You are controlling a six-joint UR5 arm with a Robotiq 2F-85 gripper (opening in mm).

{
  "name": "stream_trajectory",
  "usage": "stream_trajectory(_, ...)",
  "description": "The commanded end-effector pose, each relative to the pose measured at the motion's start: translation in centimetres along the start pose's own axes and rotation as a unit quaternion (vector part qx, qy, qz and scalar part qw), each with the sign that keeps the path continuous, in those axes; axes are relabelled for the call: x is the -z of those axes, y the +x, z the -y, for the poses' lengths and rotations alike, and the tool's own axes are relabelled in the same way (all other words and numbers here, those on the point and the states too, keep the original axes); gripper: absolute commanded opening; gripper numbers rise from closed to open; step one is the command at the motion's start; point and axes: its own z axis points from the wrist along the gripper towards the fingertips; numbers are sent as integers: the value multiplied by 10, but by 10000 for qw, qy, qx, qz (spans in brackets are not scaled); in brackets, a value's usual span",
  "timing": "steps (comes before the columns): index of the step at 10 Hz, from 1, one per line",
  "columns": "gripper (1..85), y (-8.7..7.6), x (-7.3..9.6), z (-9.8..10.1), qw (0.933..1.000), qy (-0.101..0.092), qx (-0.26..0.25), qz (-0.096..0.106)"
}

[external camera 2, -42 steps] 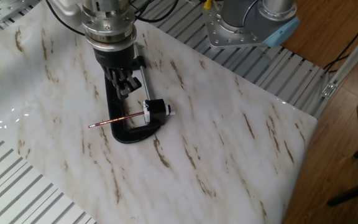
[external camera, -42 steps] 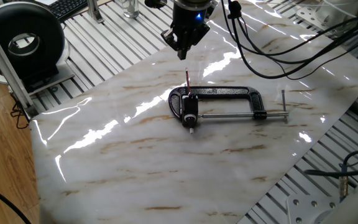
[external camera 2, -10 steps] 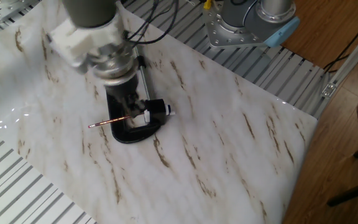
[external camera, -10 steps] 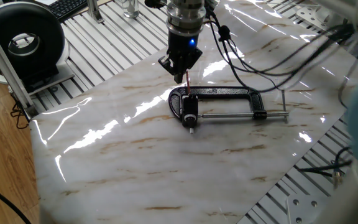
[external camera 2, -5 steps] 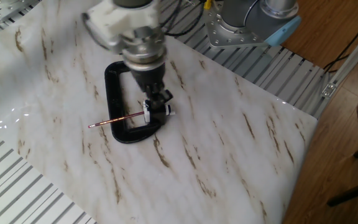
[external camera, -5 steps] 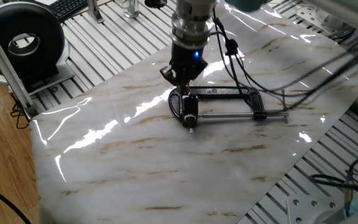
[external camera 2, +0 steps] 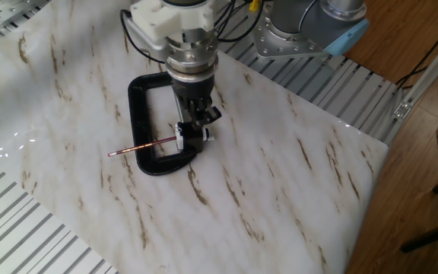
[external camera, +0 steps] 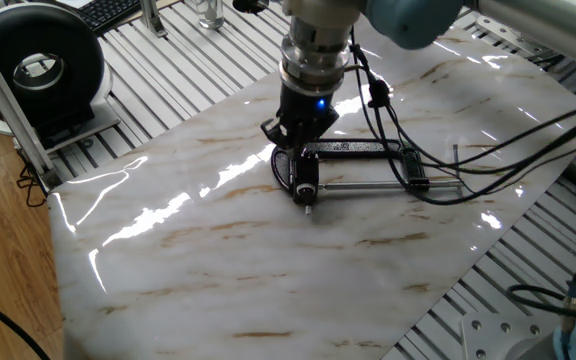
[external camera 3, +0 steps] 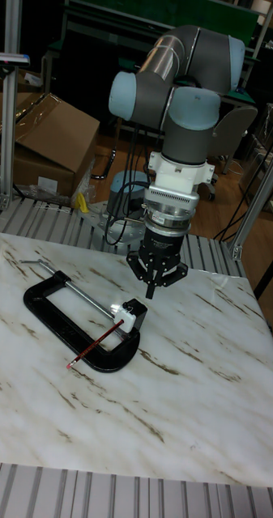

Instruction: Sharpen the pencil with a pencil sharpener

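Note:
The pencil (external camera 2: pixel 139 148) is a thin dark-red stick lying across the black C-clamp (external camera 2: pixel 136 99), with one end in the pencil sharpener (external camera 2: pixel 188 135). The sharpener (external camera 3: pixel 134 314) is a small black block with a white end, held in the clamp's jaw beside the screw rod (external camera: pixel 388 185). My gripper (external camera 3: pixel 152 293) hangs just above and behind the sharpener (external camera: pixel 306 187), fingers pointing down and drawn together with nothing between them. In the tall fixed view the pencil (external camera 3: pixel 95 344) slants down to the left. In one fixed view the gripper (external camera: pixel 301 142) hides the pencil.
The marble sheet (external camera: pixel 218 250) lies on a slatted aluminium table. A round black device (external camera: pixel 43 65) stands at the far left. Cables (external camera: pixel 488 170) trail over the clamp's right end. The arm's base (external camera 2: pixel 303 30) stands behind the sheet. A cardboard box (external camera 3: pixel 39 137) lies beyond the table.
The gripper has moved across the clamp from over the pencil's side to just above the sharpener, and sits lower. The pencil, sharpener and clamp have not moved.

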Motion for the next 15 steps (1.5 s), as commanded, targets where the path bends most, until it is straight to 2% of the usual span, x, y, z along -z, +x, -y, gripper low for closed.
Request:
stream_trajectory(1, 10, 12, 0, 0, 9997, -8, 164, -161)
stream_trajectory(2, 10, 14, 1, -7, 9996, -146, 98, -206)
stream_trajectory(3, 27, 24, 1, 1, 9995, 29, 149, -262)
stream_trajectory(5, 43, 47, -5, -8, 9999, 23, 131, 66)
stream_trajectory(7, 67, 61, -21, -17, 9997, -114, 110, 193)
stream_trajectory(8, 113, 66, -26, -11, 9995, -84, 257, 176)
stream_trajectory(9, 220, 75, -29, -3, 9990, -65, 441, 85)
stream_trajectory(11, 253, 80, -41, 0, 9985, -184, 472, 188)
stream_trajectory(12, 290, 82, -43, 2, 9985, -233, 476, 164)
stream_trajectory(13, 367, 84, -45, 11, 9980, -139, 590, 165)
stream_trajectory(15, 367, 82, -47, 1, 9986, -366, 328, 192)
